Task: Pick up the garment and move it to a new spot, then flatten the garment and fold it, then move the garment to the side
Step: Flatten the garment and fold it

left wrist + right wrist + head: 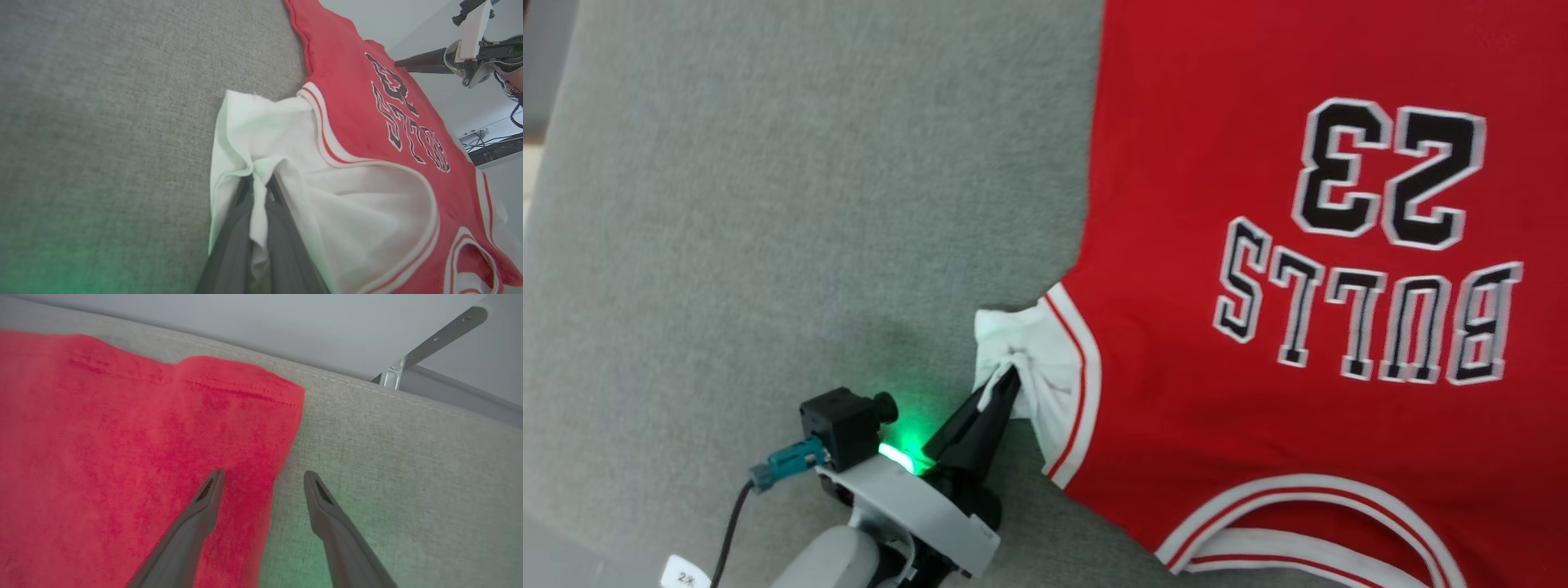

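The left gripper (1003, 384) pinches the white sleeve (1033, 335) of the red Bulls jersey (1217, 163), spread flat on grey upholstery (768, 204). The right gripper (263, 477) hangs with fingers parted over the jersey's side edge. Limp and light, it should lift best from corners.

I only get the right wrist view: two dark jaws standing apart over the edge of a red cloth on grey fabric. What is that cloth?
Observer: It is the garment, a red jersey spread out with "BULLS 23" printed on it.
Visitor: Is anything holding it?
Observer: Yes. The left gripper has its jaws shut on the white sleeve.
Visitor: Is that sleeve lying flat?
Observer: No, it is bunched into creases right where the jaws pinch it.
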Controlling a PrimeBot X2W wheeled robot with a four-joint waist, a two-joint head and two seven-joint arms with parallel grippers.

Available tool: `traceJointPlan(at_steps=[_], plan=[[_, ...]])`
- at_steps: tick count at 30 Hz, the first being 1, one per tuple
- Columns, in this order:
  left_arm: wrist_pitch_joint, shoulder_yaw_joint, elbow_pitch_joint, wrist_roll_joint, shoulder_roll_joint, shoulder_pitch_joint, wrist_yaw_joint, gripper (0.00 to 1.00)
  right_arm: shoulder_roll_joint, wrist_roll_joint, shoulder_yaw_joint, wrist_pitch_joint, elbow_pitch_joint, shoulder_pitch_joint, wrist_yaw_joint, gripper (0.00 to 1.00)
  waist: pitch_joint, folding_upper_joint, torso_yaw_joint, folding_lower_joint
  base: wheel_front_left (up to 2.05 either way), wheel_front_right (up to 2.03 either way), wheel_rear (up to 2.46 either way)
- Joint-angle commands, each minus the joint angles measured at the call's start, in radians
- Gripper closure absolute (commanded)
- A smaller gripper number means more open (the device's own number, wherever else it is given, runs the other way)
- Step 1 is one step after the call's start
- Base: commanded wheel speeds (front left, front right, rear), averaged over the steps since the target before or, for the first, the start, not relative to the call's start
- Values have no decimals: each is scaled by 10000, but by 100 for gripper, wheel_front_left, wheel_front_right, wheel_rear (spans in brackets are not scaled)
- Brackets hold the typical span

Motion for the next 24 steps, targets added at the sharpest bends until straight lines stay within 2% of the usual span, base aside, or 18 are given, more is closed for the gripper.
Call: traceJointPlan(at_steps=[1, 6, 11, 12, 13, 14, 20, 24], plan=[[238, -92, 791, -74, 72, 343, 194, 100, -8, -211, -71, 27, 386, -212, -15, 0, 832, -1, 787, 0, 0, 0, 0], [171, -114, 780, -58, 41, 291, 198, 100, 368, -755, 146, 751, 1937, -422, -9, 0, 1030, -1, 762, 0, 0, 0, 0], [195, -156, 903, -85, 38, 216, 135, 100, 645, -561, 607, 1183, 2465, -361, 22, 0, 1085, -1, 624, 0, 0, 0, 0], [208, -177, 918, -80, 24, 177, 132, 100, 669, -489, 701, 1182, 2469, -355, 25, 32, 1086, -1, 607, 0, 0, 0, 0], [210, -191, 929, -82, -1, 134, 113, 100, 662, -424, 758, 1071, 2449, -373, 33, 73, 1082, -1, 593, 0, 0, 0, 0], [204, -193, 936, -93, -23, 96, 94, 100, 598, -401, 745, 904, 2450, -404, 31, 100, 1074, -1, 578, 0, 0, 0, 0], [68, -46, 1014, -149, -25, -9, 56, 100, 403, -278, 554, 22, 2660, -476, 5, 100, 767, -1, 340, 0, 0, 0, 0], [-134, 255, 1104, -194, 30, -55, 204, 100, 461, 111, 884, -421, 2519, -81, 5, 100, 202, -1, 6, 0, 0, 0, 0]])
